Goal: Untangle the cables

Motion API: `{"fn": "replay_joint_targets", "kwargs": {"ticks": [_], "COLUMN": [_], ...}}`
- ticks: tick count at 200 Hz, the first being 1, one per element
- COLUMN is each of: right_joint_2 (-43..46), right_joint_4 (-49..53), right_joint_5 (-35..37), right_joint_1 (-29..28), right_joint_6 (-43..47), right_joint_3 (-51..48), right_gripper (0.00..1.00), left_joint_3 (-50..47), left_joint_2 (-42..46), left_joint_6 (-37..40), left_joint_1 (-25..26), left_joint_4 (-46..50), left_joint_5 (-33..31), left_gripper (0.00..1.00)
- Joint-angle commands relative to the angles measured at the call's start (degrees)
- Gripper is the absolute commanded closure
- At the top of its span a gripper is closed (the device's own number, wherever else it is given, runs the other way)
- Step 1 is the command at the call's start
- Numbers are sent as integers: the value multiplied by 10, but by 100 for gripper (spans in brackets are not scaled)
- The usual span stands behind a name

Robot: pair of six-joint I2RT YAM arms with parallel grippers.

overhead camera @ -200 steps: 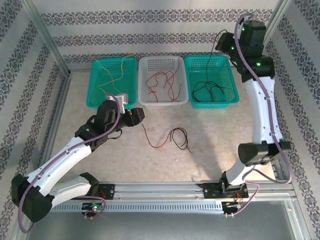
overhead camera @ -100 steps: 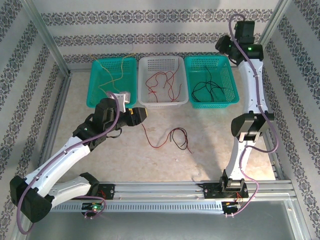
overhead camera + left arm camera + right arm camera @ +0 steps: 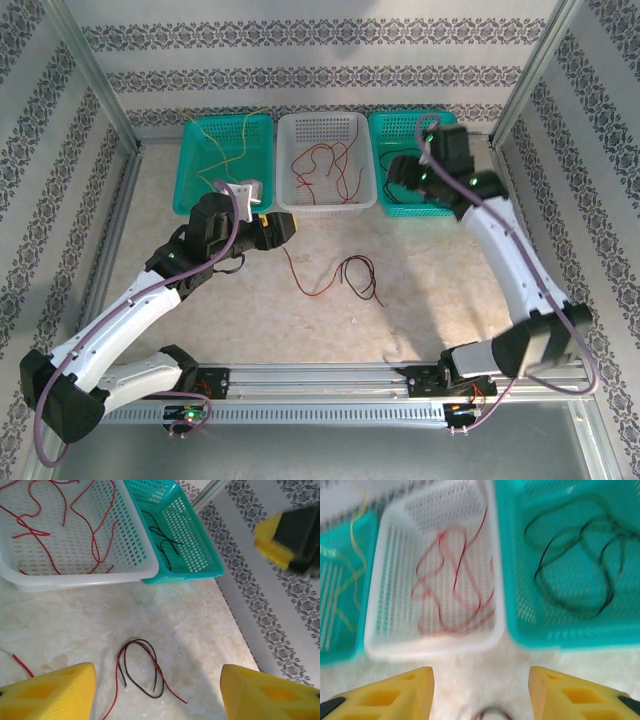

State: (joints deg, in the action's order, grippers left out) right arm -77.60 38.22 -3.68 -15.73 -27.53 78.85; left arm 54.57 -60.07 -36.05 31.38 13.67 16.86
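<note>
A tangle of one red and one black cable [image 3: 350, 274] lies on the table in front of the white basket; in the left wrist view it is a black loop [image 3: 142, 667] crossed by a red strand [image 3: 167, 682]. My left gripper [image 3: 284, 227] hovers to its left, open [image 3: 157, 692] with nothing between the yellow fingers. My right gripper [image 3: 400, 172] hangs over the front of the right teal basket, open and empty [image 3: 480, 692]. Loose yellow cables [image 3: 232, 150], red cables [image 3: 456, 575] and black cables [image 3: 538, 580] lie in the three baskets.
Three baskets stand in a row at the back: a teal one [image 3: 188, 170] on the left, a white one [image 3: 326, 207] in the middle, a teal one [image 3: 412, 210] on the right. Metal frame posts and patterned walls bound the table.
The right arm swung down from high at the back to the front of the right teal basket, and its jaws opened. The left gripper edged slightly right.
</note>
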Motion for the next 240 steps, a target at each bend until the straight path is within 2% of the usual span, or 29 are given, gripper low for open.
{"fn": "replay_joint_targets", "kwargs": {"ticks": [1,22,52,80,123,163,207,240], "right_joint_2": [27,39,-1,-76,-166,-188,-216,-219], "right_joint_4": [-21,-29,-46,-50,-59,-75,-84,-92], "right_joint_5": [51,51,18,17,29,19,17,13], "right_joint_1": [-58,-108,-122,-121,-116,-97,-92,-91], "right_joint_6": [-24,-33,-27,0,23,26,33,31], "right_joint_3": [-113,-194,-244,-224,-195,-206,-212,-214], "right_gripper": [48,52,60,68,71,73,76,76], "left_joint_3": [3,2,-8,-22,-78,-110,-104,-106], "left_joint_2": [-12,-24,-35,-40,-77,-128,-191,-226], "left_joint_6": [-21,-31,-42,-57,-124,-161,-188,-206], "left_joint_1": [-2,-2,-2,-2,4,28,35,35], "left_joint_4": [-32,-39,-43,-60,-119,-166,-147,-157], "left_joint_5": [48,65,66,69,72,67,37,42], "left_gripper": [35,37,39,40,46,48,51,52]}}
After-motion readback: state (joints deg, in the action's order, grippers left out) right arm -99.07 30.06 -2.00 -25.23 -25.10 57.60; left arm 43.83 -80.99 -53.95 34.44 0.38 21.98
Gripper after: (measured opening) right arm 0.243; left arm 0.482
